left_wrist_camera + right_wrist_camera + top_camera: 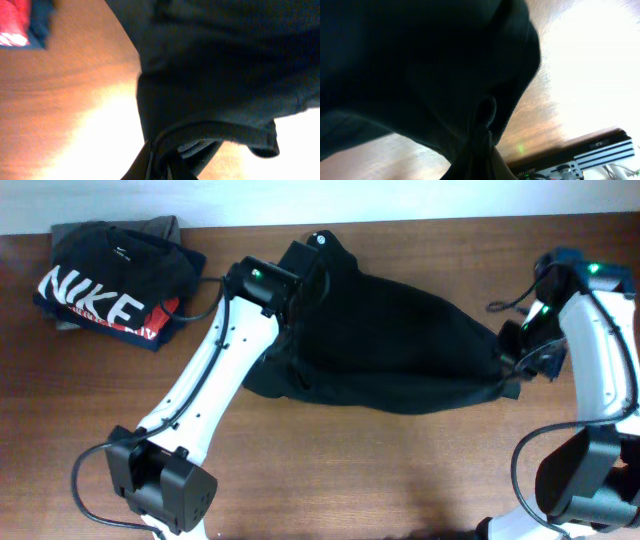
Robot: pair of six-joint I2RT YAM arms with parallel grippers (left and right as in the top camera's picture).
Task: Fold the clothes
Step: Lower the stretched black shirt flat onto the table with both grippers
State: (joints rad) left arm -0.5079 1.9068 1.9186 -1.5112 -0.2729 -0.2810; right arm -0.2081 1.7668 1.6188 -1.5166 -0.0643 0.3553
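Black NIKE T-shirt [100,290]: folded on top of a small stack at the back-left corner of the wooden table [350,480], with grey and navy-red layers showing beneath it.
left gripper [161,165]: fingers pinched tight on a hemmed edge of the clothes [400,340], at the garment's front-left end.
clothes: plain black fabric stretched as one long band across the middle of the table, from one arm to the other. It is broad on the left and narrows toward the right. I cannot tell whether it rests on the wood or hangs just above it.
right gripper [479,155]: closed to a narrow pinch on the gathered right end of the clothes, near the table's right edge.
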